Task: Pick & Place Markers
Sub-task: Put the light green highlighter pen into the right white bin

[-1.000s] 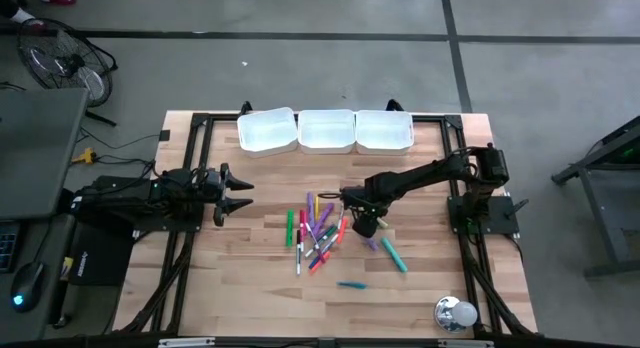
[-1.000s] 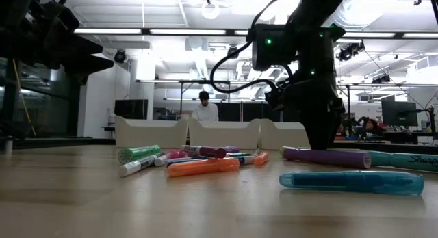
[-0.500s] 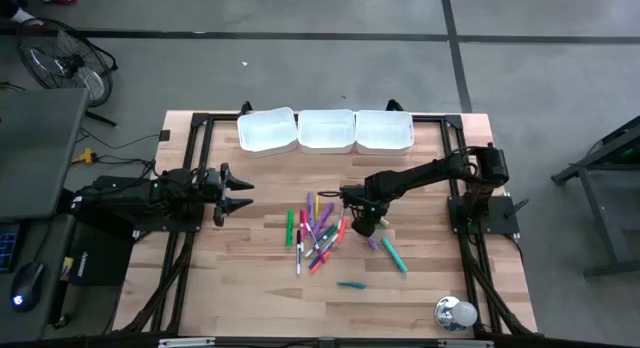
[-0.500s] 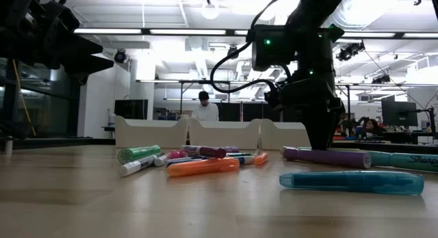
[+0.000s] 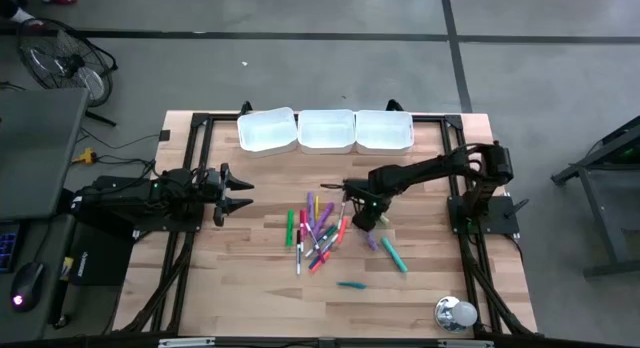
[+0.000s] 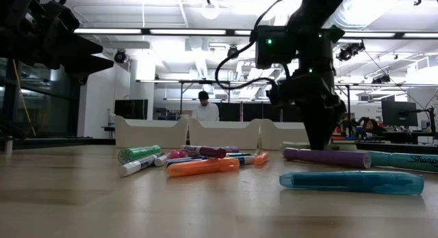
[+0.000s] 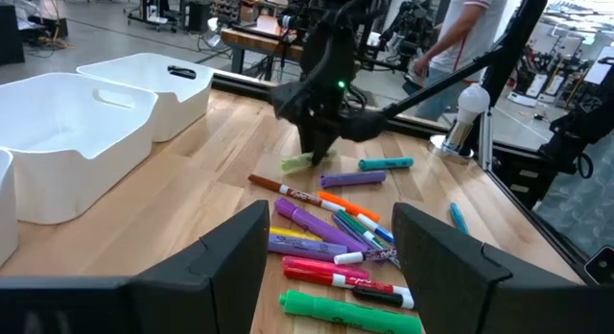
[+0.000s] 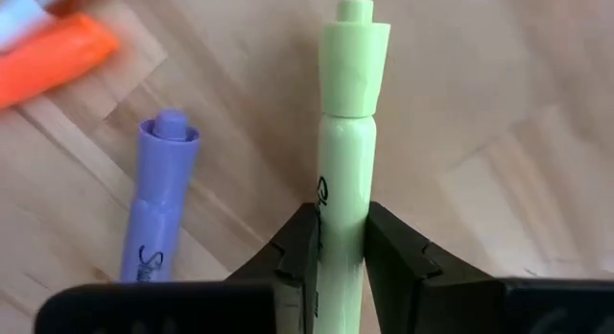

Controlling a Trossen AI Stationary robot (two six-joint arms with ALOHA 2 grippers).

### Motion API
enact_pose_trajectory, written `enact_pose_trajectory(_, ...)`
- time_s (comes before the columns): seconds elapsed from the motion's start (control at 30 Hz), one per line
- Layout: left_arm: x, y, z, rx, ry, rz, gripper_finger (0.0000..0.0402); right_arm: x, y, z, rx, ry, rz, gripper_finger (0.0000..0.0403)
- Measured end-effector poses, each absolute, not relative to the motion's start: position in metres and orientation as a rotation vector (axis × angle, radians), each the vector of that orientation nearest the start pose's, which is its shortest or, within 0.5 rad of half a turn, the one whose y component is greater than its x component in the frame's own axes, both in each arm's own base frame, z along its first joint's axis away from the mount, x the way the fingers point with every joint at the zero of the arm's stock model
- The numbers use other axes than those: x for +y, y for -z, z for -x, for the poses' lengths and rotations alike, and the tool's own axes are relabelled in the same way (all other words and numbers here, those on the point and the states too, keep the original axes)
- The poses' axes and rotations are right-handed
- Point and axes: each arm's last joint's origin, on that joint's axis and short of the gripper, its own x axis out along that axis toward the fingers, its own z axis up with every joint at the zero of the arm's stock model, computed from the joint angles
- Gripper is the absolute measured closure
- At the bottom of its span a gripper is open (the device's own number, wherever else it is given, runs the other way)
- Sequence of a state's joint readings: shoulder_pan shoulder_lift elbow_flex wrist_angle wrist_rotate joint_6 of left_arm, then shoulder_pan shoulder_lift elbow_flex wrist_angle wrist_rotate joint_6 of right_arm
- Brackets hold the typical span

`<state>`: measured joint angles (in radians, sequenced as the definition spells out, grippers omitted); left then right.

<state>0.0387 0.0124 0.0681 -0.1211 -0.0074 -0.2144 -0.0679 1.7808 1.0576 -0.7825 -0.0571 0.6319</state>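
Note:
A loose pile of coloured markers (image 5: 318,233) lies on the middle of the wooden table. A purple marker (image 5: 371,242) and two teal ones (image 5: 394,256) (image 5: 350,285) lie apart at the pile's right. My right gripper (image 5: 362,220) points down at the pile's right edge, shut on a light green marker (image 8: 345,152). My left gripper (image 5: 240,194) waits open at the table's left, pointing level at the pile, its fingers (image 7: 225,252) apart and holding nothing. My right gripper pinches the light green marker's barrel (image 8: 342,214) between its two fingers, below the cap. The fingers come from above, pointing down, and lie across the marker. The marker lies about level, close over the wood (image 7: 305,161); I cannot tell whether it is clear.
Three white trays (image 5: 326,130) stand side by side along the far edge. A silver round object (image 5: 455,313) sits at the near right corner. Bare wood lies near the front edge and left of the pile. A person (image 6: 204,108) stands in the room behind.
My right gripper has risen a little over the spot beside the purple marker and shifted slightly toward the far edge. The markers on the table have kept their places.

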Motion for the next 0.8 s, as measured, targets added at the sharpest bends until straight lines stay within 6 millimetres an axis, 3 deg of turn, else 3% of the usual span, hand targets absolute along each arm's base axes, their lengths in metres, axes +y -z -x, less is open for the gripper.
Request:
enact_pose_trajectory(0.37, 0.004, -0.174, -0.094, 0.06, -0.053, 0.215, 0.0182, -0.032, -0.176, -0.295, 1.385, 0.456, -0.685, 0.0347)
enact_pose_trajectory(0.8, 0.004, -0.174, -0.094, 0.06, -0.053, 0.215, 0.0182, -0.076, -0.215, -0.27, 1.228, 0.542, -0.758, 0.0344)
